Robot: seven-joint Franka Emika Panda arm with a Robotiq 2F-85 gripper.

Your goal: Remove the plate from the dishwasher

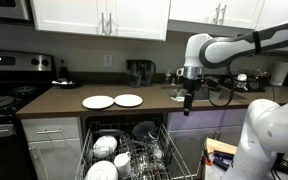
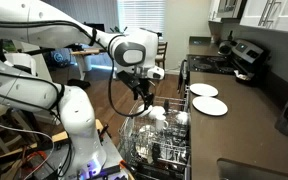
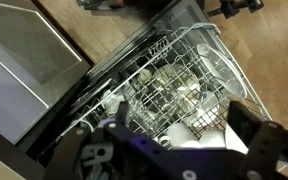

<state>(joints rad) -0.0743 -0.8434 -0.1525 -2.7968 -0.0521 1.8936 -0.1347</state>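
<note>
Dishwasher [image 1: 88, 140] open under the counter [image 1: 54, 102], its wire rack [image 2: 160, 152] pulled out and loaded with crockery. One arm only, so no choice of arm. Tool [image 1: 188, 108] hangs fingers-down in the air at about counter-edge height, touching nothing. In the wrist view its two fingers [image 3: 102, 148] stand far apart at the bottom of the picture with only rack between them: wide and empty. The plate [image 1: 104, 146] is taken to be one of the white round pieces at the stove side of the rack. It sits among other white ware, and the pictures are too small to say for certain which piece is plate and which is bowl. Key relation: the plate lies below the tool and off to the side toward the stove [image 1: 2, 85]. In an exterior view the tool [image 2: 144, 100] hovers over the rack's outer edge, well above the dishes. Judgement: the approach is not yet begun, and the next move needs a descent plus a sideways shift toward the white pieces. Whether the plate stands on edge between the tines or leans cannot be made out, so the fingers' line across its rim has to be set on the way down. Risk: catching tines or neighbouring crockery. Two white plates [image 1: 113, 101] lie flat on the counter, apart from all this.
</note>
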